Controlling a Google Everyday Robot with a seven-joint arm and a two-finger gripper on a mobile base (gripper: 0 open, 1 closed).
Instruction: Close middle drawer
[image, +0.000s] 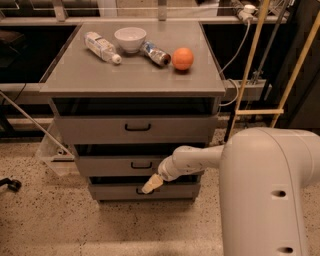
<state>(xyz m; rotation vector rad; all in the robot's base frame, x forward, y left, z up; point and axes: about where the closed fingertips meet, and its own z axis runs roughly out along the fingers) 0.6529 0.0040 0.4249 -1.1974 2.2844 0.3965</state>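
The middle drawer (107, 166) is the second grey front of the cabinet, with a small dark loop handle (141, 165) at its centre. A dark gap shows above its front. My gripper (149, 185), with cream-coloured tips, hangs just below that handle, in front of the lowest drawer (175, 191). Its tips are apart and hold nothing. My white forearm (192, 159) reaches in from the right across the middle drawer's right half.
The top drawer (90, 130) sits above. On the cabinet top lie a plastic bottle (101, 47), a white bowl (130, 38), a can (155, 53) and an orange (182, 58). A clear bin (52, 152) stands left of the cabinet; wooden poles (248, 70) stand right.
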